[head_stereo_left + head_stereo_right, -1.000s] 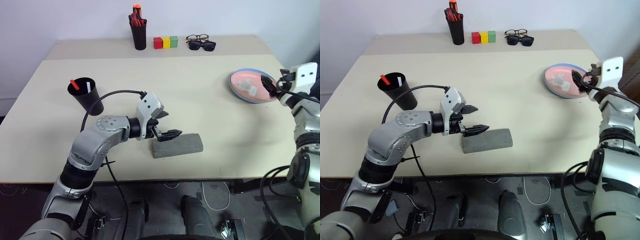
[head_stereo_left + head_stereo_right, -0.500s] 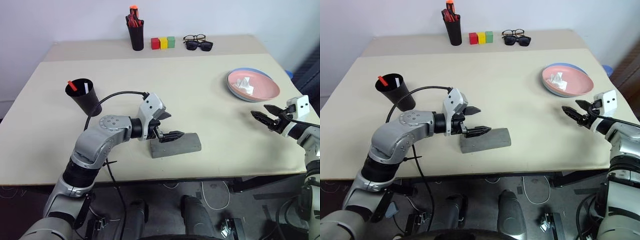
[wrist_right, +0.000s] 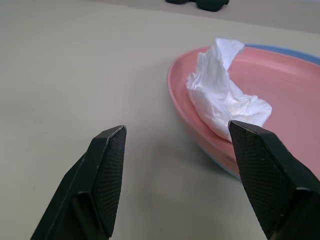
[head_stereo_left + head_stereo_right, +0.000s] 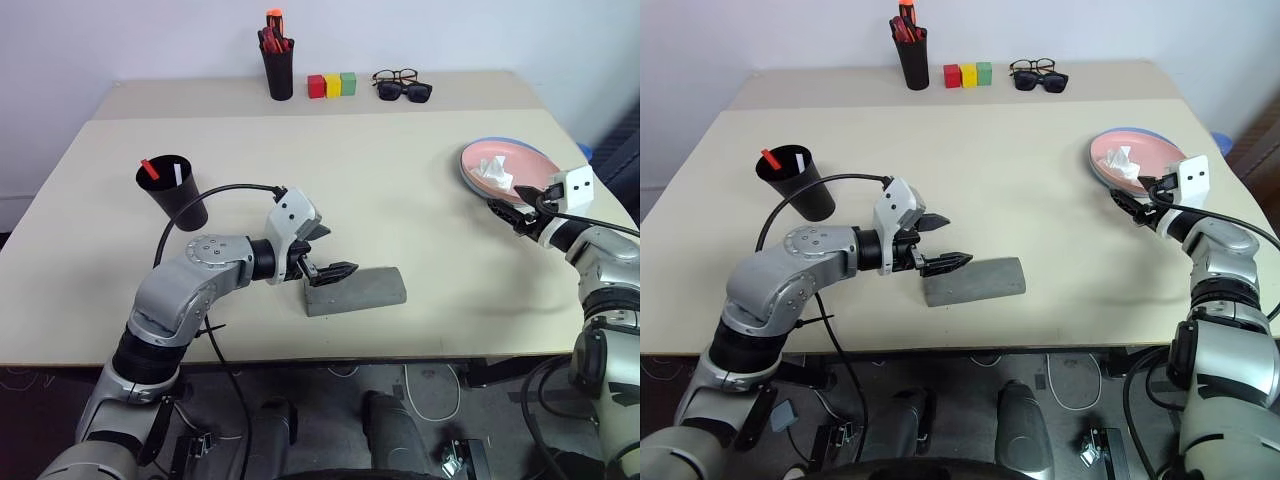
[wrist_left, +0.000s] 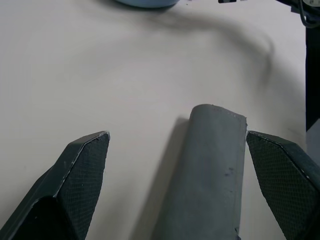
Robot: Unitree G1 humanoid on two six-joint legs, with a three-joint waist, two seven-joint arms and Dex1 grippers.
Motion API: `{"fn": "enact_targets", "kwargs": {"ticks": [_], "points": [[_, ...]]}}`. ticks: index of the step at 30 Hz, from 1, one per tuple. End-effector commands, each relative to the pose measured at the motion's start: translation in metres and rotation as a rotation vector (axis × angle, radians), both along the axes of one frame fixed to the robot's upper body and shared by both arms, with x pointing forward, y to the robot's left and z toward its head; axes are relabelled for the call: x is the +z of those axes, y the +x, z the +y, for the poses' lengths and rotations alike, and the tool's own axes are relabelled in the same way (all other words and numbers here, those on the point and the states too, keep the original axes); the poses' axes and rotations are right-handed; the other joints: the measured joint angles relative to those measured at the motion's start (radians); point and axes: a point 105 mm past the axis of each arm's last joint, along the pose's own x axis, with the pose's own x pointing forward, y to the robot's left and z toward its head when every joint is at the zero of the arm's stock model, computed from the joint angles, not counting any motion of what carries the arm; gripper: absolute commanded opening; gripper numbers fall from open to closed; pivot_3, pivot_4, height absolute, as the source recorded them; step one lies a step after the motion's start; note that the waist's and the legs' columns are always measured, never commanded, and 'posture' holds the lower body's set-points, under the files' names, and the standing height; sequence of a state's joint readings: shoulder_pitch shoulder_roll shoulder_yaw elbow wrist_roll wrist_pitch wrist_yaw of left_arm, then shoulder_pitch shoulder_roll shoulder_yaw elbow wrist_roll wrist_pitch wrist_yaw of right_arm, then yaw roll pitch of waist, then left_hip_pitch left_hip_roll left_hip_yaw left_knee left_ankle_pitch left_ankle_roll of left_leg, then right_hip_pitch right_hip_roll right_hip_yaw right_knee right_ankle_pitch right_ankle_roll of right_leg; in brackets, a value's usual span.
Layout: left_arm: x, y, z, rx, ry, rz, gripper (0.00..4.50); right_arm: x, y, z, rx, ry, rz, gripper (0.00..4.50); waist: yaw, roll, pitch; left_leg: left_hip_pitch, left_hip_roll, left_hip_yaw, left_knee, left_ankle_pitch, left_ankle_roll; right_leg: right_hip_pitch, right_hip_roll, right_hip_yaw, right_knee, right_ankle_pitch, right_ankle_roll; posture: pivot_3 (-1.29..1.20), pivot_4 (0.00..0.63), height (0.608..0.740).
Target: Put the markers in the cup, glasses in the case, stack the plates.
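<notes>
Twin head views down over one table (image 4: pixel 400 180); close wrist views.

A wide beige tabletop (image 4: pixel 400 230) fills most of the scene, with a seam running across it towards the far end, where a second slab (image 4: pixel 200 97) seems to butt against it. Behind stands a plain pale wall (image 4: pixel 120 40), evenly lit. Below the near edge lies a dark floor (image 4: pixel 970 370) with loose white cables (image 4: pixel 425 395); its surface is hard to make out.

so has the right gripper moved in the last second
Yes. The right gripper was over the pink plate; it now sits open at the plate's near rim, above the table.
</notes>
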State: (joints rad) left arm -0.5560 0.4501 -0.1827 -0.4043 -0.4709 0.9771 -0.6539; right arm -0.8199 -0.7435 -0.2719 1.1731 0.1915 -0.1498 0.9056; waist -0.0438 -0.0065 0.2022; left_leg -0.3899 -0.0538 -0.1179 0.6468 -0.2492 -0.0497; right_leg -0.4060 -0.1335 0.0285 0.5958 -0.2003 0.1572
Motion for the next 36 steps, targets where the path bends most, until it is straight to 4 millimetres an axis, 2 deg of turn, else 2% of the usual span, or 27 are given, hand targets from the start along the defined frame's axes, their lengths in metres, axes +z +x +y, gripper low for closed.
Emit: {"fn": "enact_targets", "kwargs": {"ticks": [1, 8, 14, 25, 30, 36], "points": [[0.01, -0.004, 0.001, -0.009, -0.015, -0.037, 4.5, 0.013, -0.001, 0.001, 0.036, 0.017, -0.047, 3.31, -0.001, 0.0, 0.0, 0.0, 0.0, 0.0, 0.0, 0.0, 0.0, 0.0, 0.0, 0.0, 0.0, 0.0, 0.0, 0.0, 0.15, 0.74], [0.01, -0.002, -0.002, -0.017, -0.019, -0.038, 4.5, 0.026, -0.015, 0.005, 0.151, 0.108, -0.09, 3.31, -0.002, 0.0, 0.0, 0.0, 0.0, 0.0, 0.0, 0.0, 0.0, 0.0, 0.0, 0.0, 0.0, 0.0, 0.0, 0.0, 0.15, 0.74], [0.011, -0.002, -0.003, -0.025, -0.017, -0.039, 4.5, 0.016, -0.019, 0.008, 0.176, 0.102, -0.033, 3.31, 0.0, 0.0, 0.0, 0.0, 0.0, 0.0, 0.0, 0.0, 0.0, 0.0, 0.0, 0.0, 0.0, 0.0, 0.0, 0.0, 0.15, 0.74], [0.014, -0.003, 0.006, -0.002, 0.003, -0.049, 4.5, 0.0, 0.003, 0.012, 0.053, 0.046, 0.0, 3.31, -0.001, 0.0, 0.0, 0.0, 0.0, 0.0, 0.0, 0.0, 0.0, 0.0, 0.0, 0.0, 0.001, 0.0, 0.0, 0.0, 0.15, 0.74], [0.016, -0.005, 0.007, 0.01, 0.003, -0.049, 4.5, 0.013, 0.014, 0.001, -0.1, -0.02, -0.087, 3.31, -0.001, 0.0, 0.0, 0.0, 0.0, 0.0, 0.0, 0.0, 0.0, 0.0, 0.0, 0.0, 0.0, 0.0, 0.0, 0.0, 0.15, 0.74], [0.014, -0.004, 0.003, 0.012, -0.01, -0.043, 4.5, 0.021, 0.01, -0.007, -0.13, -0.072, -0.148, 3.31, -0.001, 0.0, 0.0, 0.0, 0.0, 0.0, 0.0, 0.0, 0.0, 0.0, 0.0, 0.0, 0.0, 0.0, 0.0, 0.0, 0.15, 0.74]]}}
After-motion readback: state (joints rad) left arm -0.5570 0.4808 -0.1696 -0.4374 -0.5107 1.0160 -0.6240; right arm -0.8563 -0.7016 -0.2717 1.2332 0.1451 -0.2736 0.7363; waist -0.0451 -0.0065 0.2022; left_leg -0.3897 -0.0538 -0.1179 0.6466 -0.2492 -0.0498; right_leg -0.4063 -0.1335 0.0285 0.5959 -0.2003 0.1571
